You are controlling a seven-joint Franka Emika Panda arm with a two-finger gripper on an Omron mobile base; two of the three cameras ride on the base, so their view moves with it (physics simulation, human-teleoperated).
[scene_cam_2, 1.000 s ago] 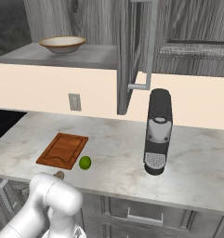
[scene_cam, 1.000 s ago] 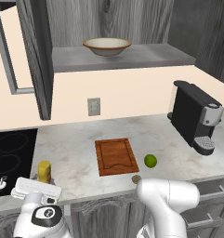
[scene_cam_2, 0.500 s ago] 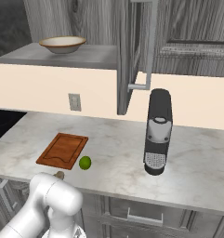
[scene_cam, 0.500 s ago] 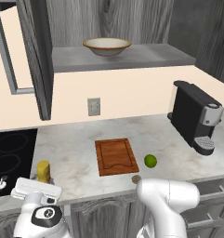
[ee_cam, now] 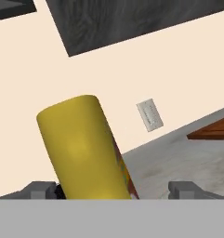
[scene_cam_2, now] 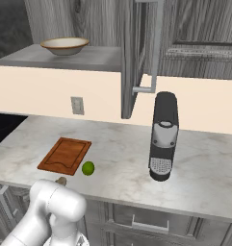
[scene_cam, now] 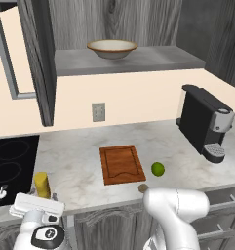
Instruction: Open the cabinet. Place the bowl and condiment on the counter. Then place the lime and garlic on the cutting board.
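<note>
From the left base view we see the dark grey wood-grain wall cabinet [scene_cam: 38,58] with its door swung open, and the wide shallow cream bowl with a brown rim [scene_cam: 112,49] sitting on its shelf, not yet brought down. The small yellow cylindrical condiment bottle [scene_cam: 42,184] stands upright on the light marbled stone counter [scene_cam: 80,171], near the front edge and just beside the black glass cooktop [scene_cam: 11,161]. The robot's hand sits right below it in the picture. The reddish-brown wooden cutting board [scene_cam: 121,163] is bare; the glossy green lime [scene_cam: 158,169] lies on the counter just to its right, and the small brownish garlic lump [scene_cam: 143,187] rests near the counter's front edge, close to the arm's white elbow. A black coffee machine [scene_cam: 204,124] stands far right.

From the right base view the same layout holds: the board [scene_cam_2: 65,155] is bare, the lime [scene_cam_2: 88,168] is beside its corner, and the garlic [scene_cam_2: 61,181] peeks out just above the arm.

In the hand view the gripper [ee_cam: 118,189] has its jaws spread wide. The yellow bottle [ee_cam: 83,148] stands between the fingertips, closer to the left one, with its long axis leaning in this rolled picture. We judge it released, not gripped. We can make out a coloured label edge on its side, but no readable writing. A wall outlet [ee_cam: 150,115] shows behind. Next the bowl calls for a reach upward and away from here.
</note>
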